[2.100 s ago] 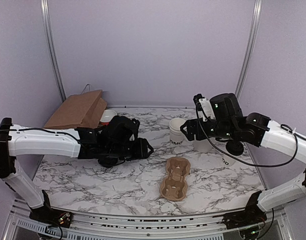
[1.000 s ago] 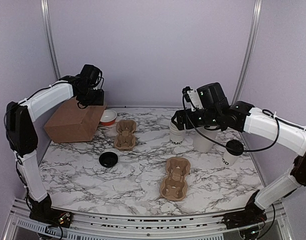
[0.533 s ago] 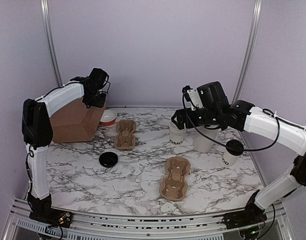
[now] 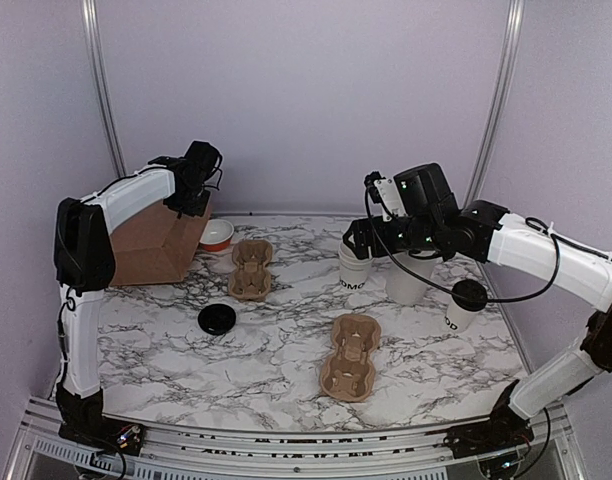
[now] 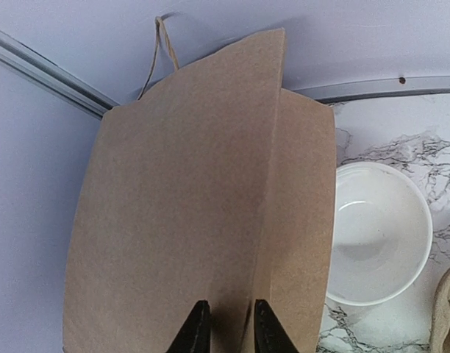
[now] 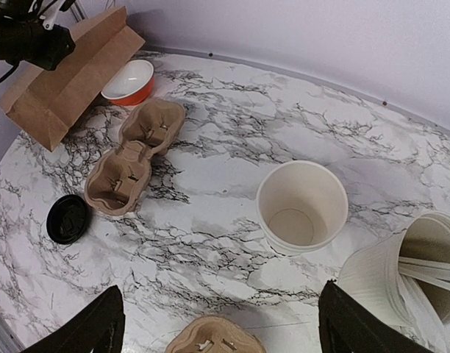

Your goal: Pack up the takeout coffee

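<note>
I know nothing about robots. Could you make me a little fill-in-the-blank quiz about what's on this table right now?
The left gripper is closing on the ____ paper bag. The loose lid lying on the table is ____ in colour. The white cup below the open right gripper is ____ inside. The cardboard cup carriers number ____.
Missing words: brown; black; empty; two.

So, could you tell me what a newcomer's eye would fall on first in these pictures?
Probably the left gripper, raised in the far-left corner at the top of the brown paper bag. Next, the right gripper, jaws wide open, above the lidless white cup, while a black lid lies alone on the left of the marble table.
</note>
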Robot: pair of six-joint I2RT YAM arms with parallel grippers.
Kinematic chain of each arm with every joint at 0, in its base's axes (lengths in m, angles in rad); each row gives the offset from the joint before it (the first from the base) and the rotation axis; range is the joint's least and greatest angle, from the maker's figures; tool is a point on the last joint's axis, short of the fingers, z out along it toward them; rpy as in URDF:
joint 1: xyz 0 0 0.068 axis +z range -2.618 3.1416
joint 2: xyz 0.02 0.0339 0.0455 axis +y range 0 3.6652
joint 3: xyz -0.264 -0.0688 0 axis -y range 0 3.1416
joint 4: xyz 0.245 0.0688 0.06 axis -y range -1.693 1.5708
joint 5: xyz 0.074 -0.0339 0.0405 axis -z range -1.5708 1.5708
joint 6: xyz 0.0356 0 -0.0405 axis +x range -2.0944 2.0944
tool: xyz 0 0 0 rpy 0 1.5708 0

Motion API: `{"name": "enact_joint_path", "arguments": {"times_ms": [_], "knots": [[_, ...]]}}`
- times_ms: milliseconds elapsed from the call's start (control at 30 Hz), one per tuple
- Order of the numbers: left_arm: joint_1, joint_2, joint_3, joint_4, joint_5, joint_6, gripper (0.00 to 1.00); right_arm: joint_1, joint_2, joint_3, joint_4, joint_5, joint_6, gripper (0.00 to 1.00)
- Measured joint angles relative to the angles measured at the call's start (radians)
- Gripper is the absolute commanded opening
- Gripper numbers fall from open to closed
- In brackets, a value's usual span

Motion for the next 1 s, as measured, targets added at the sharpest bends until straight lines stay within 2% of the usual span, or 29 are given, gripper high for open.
{"name": "enact_joint_path", "arguments": {"times_ms": [167,333,600,1000], "knots": [[0.000,0.001,0.003,0.000,-0.023,0.009,0.06,0.000,0.000,0.000,-0.005,0.001,0.000,0.88],[0.000,0.000,0.003,0.000,-0.033,0.008,0.00,0.000,-0.001,0.000,-0.004,0.002,0.000,0.88],[-0.009,-0.058,-0.039,-0.001,-0.054,0.005,0.00,0.000,-0.002,0.000,-0.004,0.000,0.000,0.88],[-0.077,-0.344,-0.175,0.000,-0.092,-0.031,0.00,0.000,-0.011,-0.001,0.002,-0.022,0.005,0.88]]}}
